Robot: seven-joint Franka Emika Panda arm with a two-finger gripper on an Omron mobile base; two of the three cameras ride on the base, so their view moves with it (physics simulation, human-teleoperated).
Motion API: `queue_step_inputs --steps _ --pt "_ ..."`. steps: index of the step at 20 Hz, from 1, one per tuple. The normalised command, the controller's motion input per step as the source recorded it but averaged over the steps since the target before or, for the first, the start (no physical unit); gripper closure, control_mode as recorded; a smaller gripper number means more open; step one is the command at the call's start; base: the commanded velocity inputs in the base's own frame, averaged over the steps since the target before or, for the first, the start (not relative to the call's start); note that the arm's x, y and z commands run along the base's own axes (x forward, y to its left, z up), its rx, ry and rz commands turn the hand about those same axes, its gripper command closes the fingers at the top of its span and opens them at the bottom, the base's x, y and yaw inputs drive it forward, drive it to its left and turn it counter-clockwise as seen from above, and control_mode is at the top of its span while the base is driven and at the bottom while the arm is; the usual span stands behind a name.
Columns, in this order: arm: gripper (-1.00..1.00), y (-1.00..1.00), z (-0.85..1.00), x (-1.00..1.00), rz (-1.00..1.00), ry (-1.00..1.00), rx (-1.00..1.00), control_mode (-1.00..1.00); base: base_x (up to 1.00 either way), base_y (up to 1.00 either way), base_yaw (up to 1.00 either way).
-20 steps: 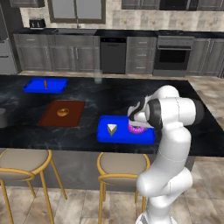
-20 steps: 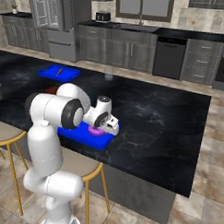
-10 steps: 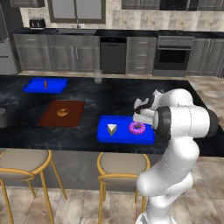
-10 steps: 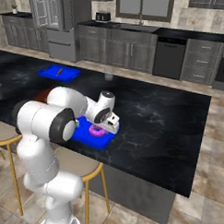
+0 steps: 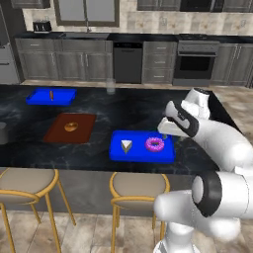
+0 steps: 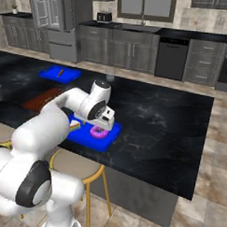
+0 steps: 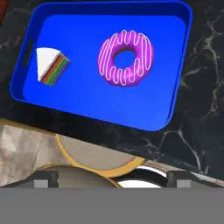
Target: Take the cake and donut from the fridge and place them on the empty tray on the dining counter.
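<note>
Two treats sit on the tray (image 7: pixel 173 83) now: the donut (image 7: pixel 126 57) toward its right half and the cake (image 7: pixel 51 65) near its left end, well apart from each other, neither touching the rim. The tray lies on the counter (image 5: pixel 138 111) close to its front edge, just above a stool (image 5: pixel 138 185). The gripper (image 5: pixel 165 126) hangs just above the tray's right end with its jaws spread wide and nothing between them, so the donut looks let go.

To my eye both items are delivered, and what remains is backing off cleanly. I'd lift straight up before swinging away, so a finger doesn't clip the donut or nudge the tray toward the counter's front edge.

Counting: one donut, one cake, three trays in all, the big blue one, a brown tray (image 5: pixel 69 128) with a round pastry (image 5: pixel 71 126) toward the counter's left, and a small blue tray (image 5: pixel 52 96) near the far left corner; two stools along the front.
</note>
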Motion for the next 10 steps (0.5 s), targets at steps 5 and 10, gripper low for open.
queue_step_inputs --steps 5,10 --pt "-1.0 0.27 1.0 -1.0 0.26 -0.07 0.0 -1.0 0.0 0.0 0.0" --pt "-1.0 0.12 0.68 -1.0 0.1 -0.32 0.0 -1.0 0.0 0.0 0.0"
